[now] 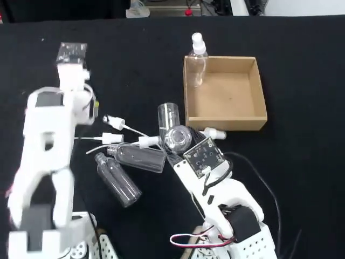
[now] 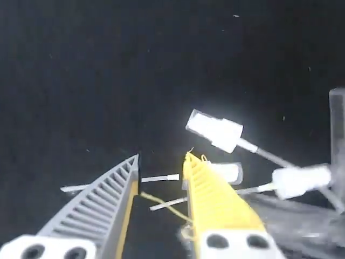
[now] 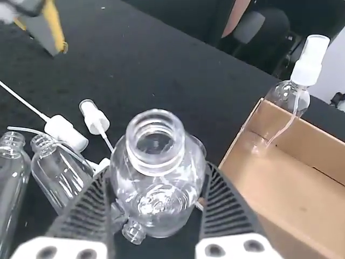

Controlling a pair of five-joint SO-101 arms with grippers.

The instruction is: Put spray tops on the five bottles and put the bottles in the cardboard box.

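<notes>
Though capless, bottle (image 3: 156, 143) in hand (image 3: 158, 181) (right)

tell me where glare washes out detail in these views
left wrist view: the white spray tops glow against the black cloth, surface detail lost; right wrist view: bright highlights streak the held bottle; high view: a glint on its rim.

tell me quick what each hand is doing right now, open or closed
Left hand: open, holding nothing.
Right hand: closed on an uncapped bottle.
</notes>
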